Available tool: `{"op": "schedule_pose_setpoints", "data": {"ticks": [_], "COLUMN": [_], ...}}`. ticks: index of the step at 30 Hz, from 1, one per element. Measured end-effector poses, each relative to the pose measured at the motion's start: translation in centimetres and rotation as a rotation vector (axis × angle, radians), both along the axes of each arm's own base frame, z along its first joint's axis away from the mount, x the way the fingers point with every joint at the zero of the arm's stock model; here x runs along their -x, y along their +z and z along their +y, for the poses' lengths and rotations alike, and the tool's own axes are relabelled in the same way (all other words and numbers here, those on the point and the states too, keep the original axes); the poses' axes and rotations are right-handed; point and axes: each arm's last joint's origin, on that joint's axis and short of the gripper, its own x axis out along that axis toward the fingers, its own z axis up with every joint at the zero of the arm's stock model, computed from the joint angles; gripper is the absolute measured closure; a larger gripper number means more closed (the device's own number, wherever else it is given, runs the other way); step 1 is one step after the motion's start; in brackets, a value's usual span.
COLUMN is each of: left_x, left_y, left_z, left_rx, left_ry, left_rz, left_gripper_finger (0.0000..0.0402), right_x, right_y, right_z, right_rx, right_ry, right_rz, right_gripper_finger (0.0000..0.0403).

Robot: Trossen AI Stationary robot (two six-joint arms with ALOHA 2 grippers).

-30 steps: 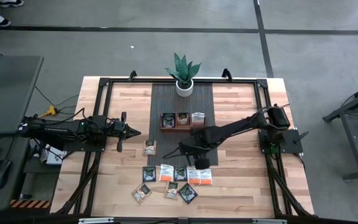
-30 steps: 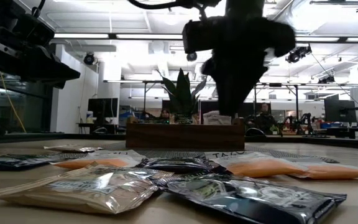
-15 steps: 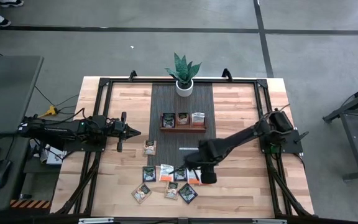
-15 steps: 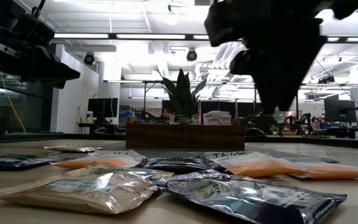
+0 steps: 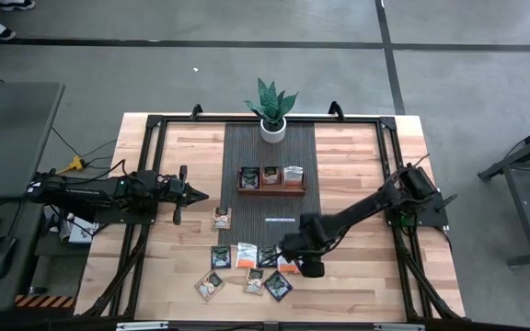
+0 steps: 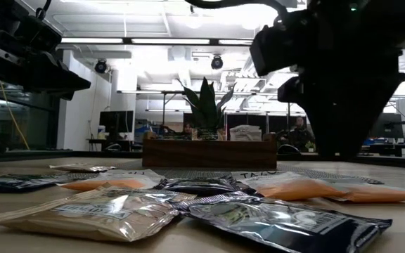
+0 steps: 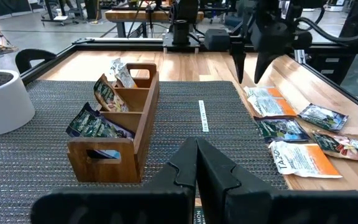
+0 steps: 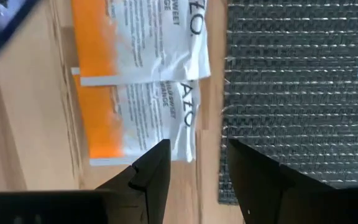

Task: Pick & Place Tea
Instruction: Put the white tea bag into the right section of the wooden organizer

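The right gripper point(image 8: 194, 171), jaws apart, is held over two overlapping orange-and-white tea packets point(image 8: 135, 81), hidden overhead beneath its arm. The left gripper point(image 7: 196, 163), jaws together, is parked beside the tray point(image 7: 132, 118).

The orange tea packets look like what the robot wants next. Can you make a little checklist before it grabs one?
1. Right pincer open: ok, the fingers stand apart.
2. Right pincer empty: ok, nothing between the fingers.
3. Target under it: ok, two overlapping orange-and-white packets lie below, at the edge of the dark mat.
4. Only one packet will lift: cannot tell, since they overlap.
5. Wooden tray has room: cannot tell, each compartment already holds packets.
6. Left pincer out of the way: ok, shut, on the left side.
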Motion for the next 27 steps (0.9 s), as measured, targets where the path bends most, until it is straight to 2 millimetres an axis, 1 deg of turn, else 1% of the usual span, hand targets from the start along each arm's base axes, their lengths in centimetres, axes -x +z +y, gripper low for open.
{"op": "schedule_pose_setpoints", "data": {"ticks": [9, 19, 24, 27], "left_x": [0.0, 0.0, 0.0, 0.0], "left_y": [0.0, 0.0, 0.0, 0.0], "left_z": [0.0, 0.0, 0.0, 0.0], "left_rx": [0.0, 0.0, 0.0, 0.0], "left_ry": [0.0, 0.0, 0.0, 0.0], "left_rz": [0.0, 0.0, 0.0, 0.0], "left_gripper_finger": [0.0401, 0.0401, 0.0401, 0.0401], "right_x": [0.5, 1.1, 1.3, 1.4], "right_y": [-1.2, -3.1, -3.4, -3.5], "right_z": [0.6, 0.3, 0.2, 0.2], "right_rx": [-0.01, -0.011, -0.016, -0.017], "right_ry": [0.015, -0.039, -0.062, -0.063], "right_rz": [-0.024, -0.061, -0.067, -0.06], "right_gripper_finger": [0.0251, 0.0251, 0.0251, 0.026]}}
